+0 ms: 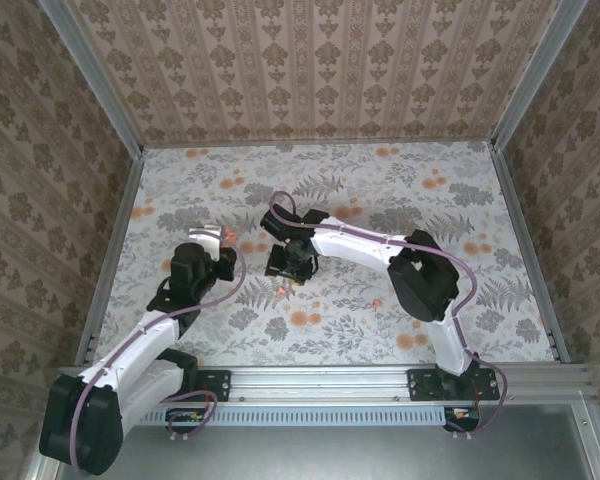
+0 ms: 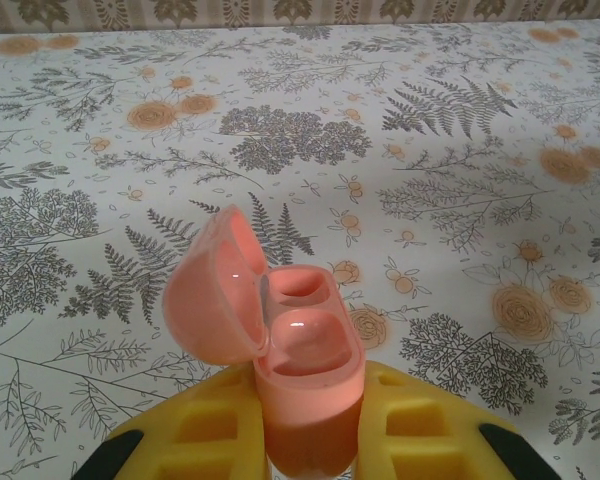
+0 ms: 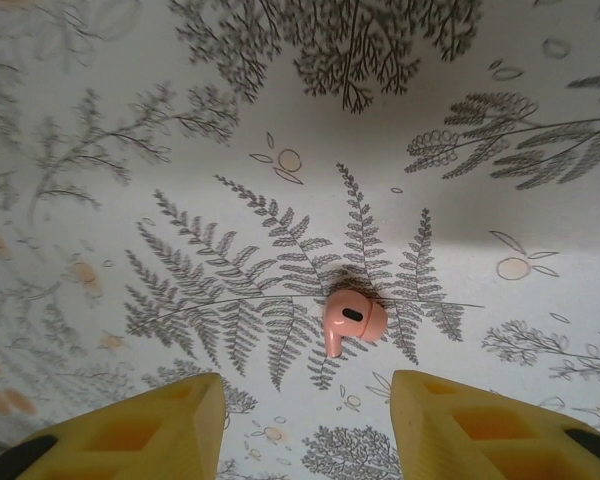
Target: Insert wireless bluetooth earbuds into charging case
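My left gripper (image 2: pixel 310 440) is shut on the charging case (image 2: pixel 305 350), a salmon-pink case held upright between the yellow fingers. Its lid (image 2: pixel 208 292) is swung open to the left, and both hollows look empty. From above, this gripper (image 1: pixel 223 243) holds the case (image 1: pixel 227 236) left of centre. One pink earbud (image 3: pixel 352 320) lies on the cloth, stem toward the camera. It is just ahead of my right gripper (image 3: pixel 305 430), which is open with nothing between its fingers. From above, that earbud (image 1: pixel 285 288) sits just below the right gripper (image 1: pixel 289 270). A second small coral nub (image 1: pixel 378 301) lies further right.
The table (image 1: pixel 180 190) is covered with a cloth printed with grey ferns and flat orange flowers. Patterned walls close it on three sides, with metal rails (image 1: pixel 525 240) along the edges. The right arm's elbow (image 1: pixel 425 280) rises over the right half.
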Robot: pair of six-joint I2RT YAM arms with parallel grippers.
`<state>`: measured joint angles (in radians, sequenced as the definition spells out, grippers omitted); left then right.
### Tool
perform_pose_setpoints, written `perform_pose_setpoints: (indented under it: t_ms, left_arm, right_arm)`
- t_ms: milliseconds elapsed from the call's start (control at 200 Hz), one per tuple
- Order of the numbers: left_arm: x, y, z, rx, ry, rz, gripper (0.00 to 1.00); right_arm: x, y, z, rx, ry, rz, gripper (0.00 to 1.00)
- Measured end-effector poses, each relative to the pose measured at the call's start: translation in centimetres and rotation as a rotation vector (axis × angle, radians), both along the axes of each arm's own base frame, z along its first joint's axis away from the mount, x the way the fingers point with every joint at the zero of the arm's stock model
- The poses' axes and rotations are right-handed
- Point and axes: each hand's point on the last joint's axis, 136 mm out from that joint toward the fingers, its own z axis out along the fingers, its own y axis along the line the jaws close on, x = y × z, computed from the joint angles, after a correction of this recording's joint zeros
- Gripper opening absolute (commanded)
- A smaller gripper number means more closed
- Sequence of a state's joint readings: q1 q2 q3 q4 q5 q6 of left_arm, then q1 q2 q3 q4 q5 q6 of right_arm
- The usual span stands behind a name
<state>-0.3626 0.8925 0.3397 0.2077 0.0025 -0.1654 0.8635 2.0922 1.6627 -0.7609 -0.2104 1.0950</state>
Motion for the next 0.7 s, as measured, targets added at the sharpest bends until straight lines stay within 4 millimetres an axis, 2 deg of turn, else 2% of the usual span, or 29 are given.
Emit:
perform_pose_setpoints:
  t_ms: [335, 700]
  left_arm:
    - [-0.1, 1.0, -0.8, -0.003, 0.018, 0.033, 0.05]
    - [0.0, 1.7, -1.2, -0.023, 0.030, 0.056, 0.06]
  right_arm:
    - [-0.6, -0.1, -2.2, -0.049, 0.054, -0.006, 0.47]
    - [-1.2, -0.1, -4.1, -0.065, 0.111, -0.017, 0.35]
